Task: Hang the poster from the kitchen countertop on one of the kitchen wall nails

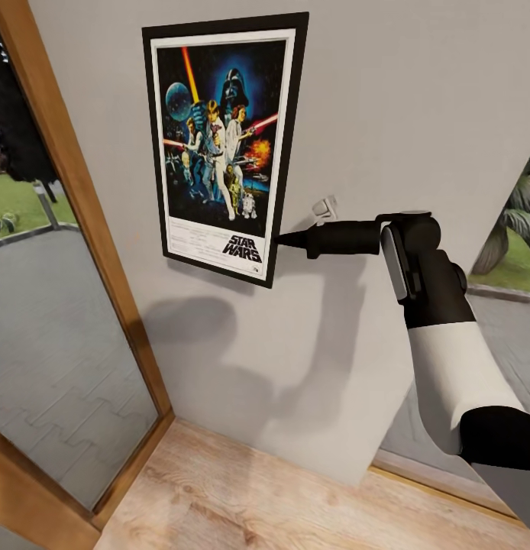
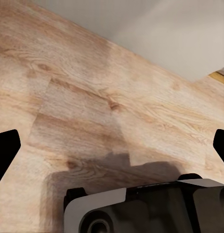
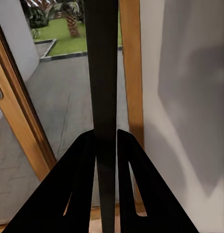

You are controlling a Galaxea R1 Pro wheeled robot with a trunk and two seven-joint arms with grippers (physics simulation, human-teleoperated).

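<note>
The right gripper (image 1: 284, 241) clamps the poster's (image 1: 219, 145) lower right edge in front of the wall (image 1: 387, 114), beside the window frame (image 1: 89, 229); the left gripper's (image 2: 112, 145) fingers are spread apart.

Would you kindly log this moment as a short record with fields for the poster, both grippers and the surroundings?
poster: the poster upright in front of the grey wall, tilted slightly
right gripper: right gripper pinching the poster's right edge, fingers closed on the frame
left gripper: left gripper open, facing the wooden floor
nearby: small wall hook right of the poster
left of poster: wood-framed glass door
</note>
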